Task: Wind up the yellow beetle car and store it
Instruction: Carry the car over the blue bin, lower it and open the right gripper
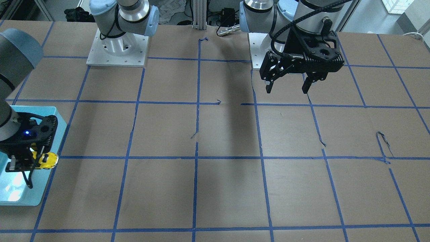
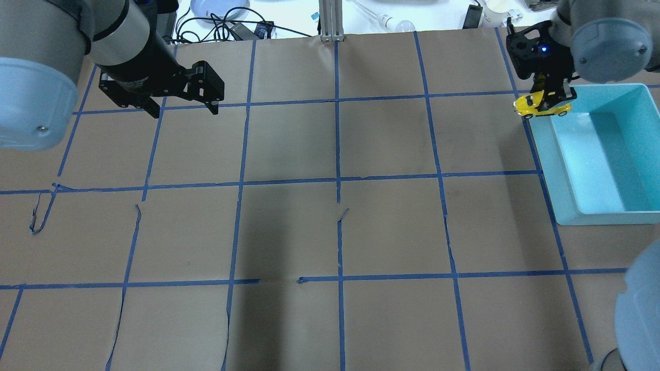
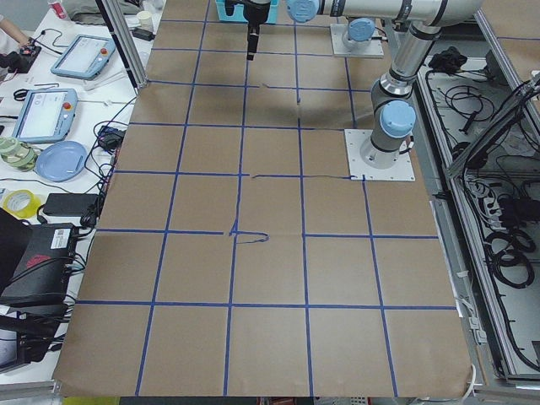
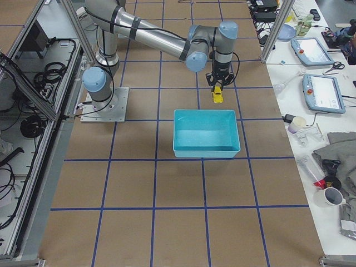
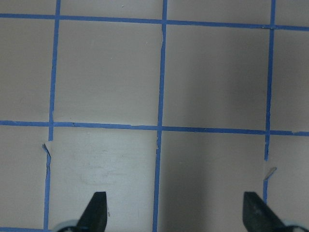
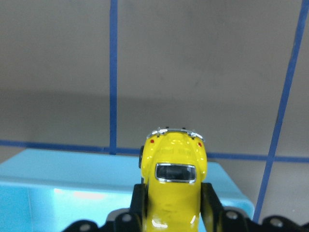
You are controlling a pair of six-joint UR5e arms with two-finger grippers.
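Right tool grips yellow beetle car, lengthwise across bin rim, tail outward.

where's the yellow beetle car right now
Overhead view, far right: the yellow beetle car is gripped in the right end effector, held at the rim of the teal bin.

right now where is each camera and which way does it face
front: across the table, facing the robot; left claw open, right claw gripping the car
overhead: behind the robot, downward; both arms
left side: left end; left arm near
right side: right end; right arm near
left wrist: down on bare table; fingertips
right wrist: past the clamped car toward the bin
front and overhead share car, bin
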